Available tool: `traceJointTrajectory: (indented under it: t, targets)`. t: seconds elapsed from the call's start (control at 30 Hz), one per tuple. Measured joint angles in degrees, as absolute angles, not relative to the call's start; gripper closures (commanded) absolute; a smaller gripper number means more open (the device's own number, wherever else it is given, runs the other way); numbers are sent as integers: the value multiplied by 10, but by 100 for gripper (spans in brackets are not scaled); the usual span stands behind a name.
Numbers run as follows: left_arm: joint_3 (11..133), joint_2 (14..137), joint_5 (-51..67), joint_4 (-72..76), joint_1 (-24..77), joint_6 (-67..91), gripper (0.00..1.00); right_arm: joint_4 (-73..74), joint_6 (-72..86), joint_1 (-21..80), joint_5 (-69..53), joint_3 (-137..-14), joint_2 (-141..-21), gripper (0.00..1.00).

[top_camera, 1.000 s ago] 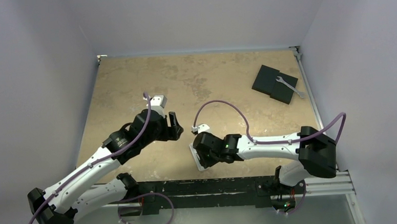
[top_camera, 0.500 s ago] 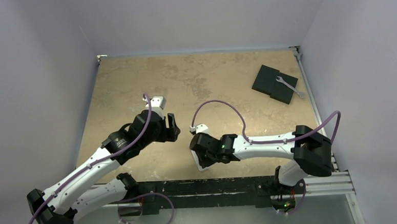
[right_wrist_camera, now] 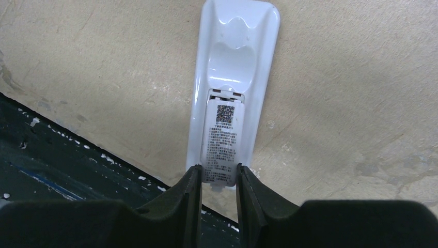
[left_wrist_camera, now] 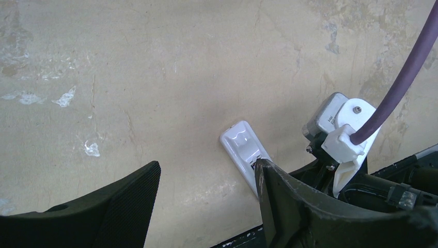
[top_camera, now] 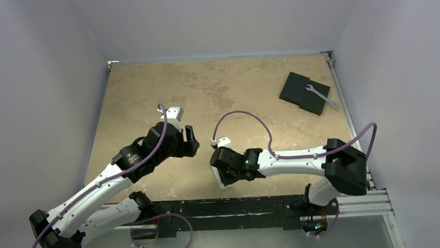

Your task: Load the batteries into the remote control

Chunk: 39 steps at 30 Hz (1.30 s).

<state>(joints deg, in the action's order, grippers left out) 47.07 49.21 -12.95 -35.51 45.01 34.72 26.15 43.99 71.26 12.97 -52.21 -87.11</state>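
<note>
The white remote control lies face down near the table's front edge, its labelled battery cover pushed slightly past its near end. My right gripper is shut on the sides of that cover's near end. In the top view the remote is mostly hidden under the right gripper. My left gripper is open and empty, hovering just left of the remote; its jaws stand wide apart over bare table. No batteries are in view.
A black flat pad with a silver wrench on it lies at the far right. The table's front edge and dark rail run right beside the remote. Grey walls close in the left, back and right sides.
My right gripper has barely moved, with the remote under it. The left gripper has barely moved.
</note>
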Motion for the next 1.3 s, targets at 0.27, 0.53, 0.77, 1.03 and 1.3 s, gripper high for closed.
traceJointTrajectory:
  t: [0.27,0.53,0.77,1.03,1.3]
  targets:
    - [471,491,-133,-355,450,347,32,262,441,713,130,-528,-888,100]
    - [471,489,-133,-356,450,347,32,266,444,713,139,-532,-889,100]
    - [471,489,-133,-356,450,347,32,270,444,713,140,-538,-891,100]
    - [471,489,-134,-356,450,347,32,273,444,713,140,-544,-900,100]
    - [471,488,-136,-356,450,347,32,275,444,714,140,-544,-900,100]
